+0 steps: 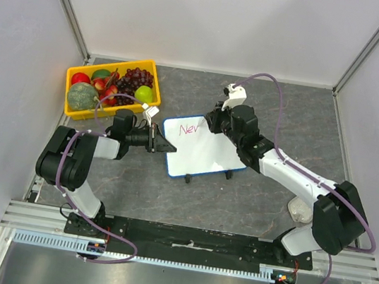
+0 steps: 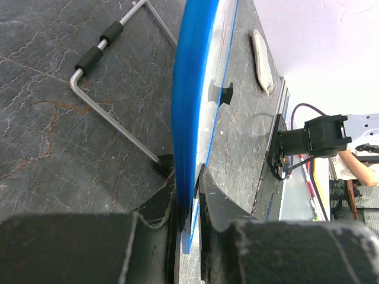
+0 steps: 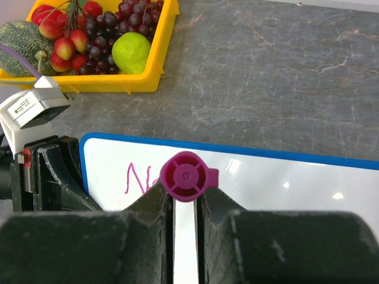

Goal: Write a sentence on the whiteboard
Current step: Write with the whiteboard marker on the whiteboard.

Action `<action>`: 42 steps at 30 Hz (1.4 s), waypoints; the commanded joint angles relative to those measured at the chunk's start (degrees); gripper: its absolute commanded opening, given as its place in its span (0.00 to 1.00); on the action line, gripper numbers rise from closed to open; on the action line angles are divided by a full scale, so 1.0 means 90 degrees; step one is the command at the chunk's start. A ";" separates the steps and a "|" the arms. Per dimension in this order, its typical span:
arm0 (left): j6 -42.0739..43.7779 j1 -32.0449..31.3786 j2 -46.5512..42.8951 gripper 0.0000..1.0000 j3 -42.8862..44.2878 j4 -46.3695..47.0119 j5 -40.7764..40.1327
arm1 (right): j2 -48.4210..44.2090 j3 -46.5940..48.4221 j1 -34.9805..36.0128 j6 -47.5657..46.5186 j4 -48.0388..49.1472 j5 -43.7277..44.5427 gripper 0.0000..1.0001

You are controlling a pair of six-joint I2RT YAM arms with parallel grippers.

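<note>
**Cam layout**

Top external: fixed high at the near side, looks down on the whole table [image 1: 252,201]. Left wrist: very close, edge-on along the whiteboard [image 2: 188,89]. Right wrist: close over its white face, facing the yellow tray [image 3: 106,84]. All three share the whiteboard.

We see bright, even light from overhead in every view, with only soft, faint shadows on the grey table [image 1: 264,117] beneath the arms. Small white glare spots sit on the whiteboard [image 3: 284,189]. Close to the wrist lenses, the left gripper [image 2: 187,189] and right gripper [image 3: 185,207] look soft, while the marker [image 3: 186,176] cap is sharp. The left wrist view's upper right washes out.
</note>
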 commanded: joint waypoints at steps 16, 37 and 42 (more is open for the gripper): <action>0.0402 -0.0027 0.0052 0.02 0.0077 -0.0185 -0.0406 | -0.0063 -0.0211 -0.0103 -0.0026 -0.0089 0.0103 0.00; 0.0412 -0.0017 0.0052 0.02 0.0067 -0.0204 -0.0426 | -0.0171 -0.0310 -0.0122 0.0013 -0.0167 0.0190 0.00; 0.0412 -0.0027 0.0042 0.02 0.0067 -0.0194 -0.0426 | -0.0093 -0.0056 -0.0132 0.0023 -0.0158 0.0230 0.00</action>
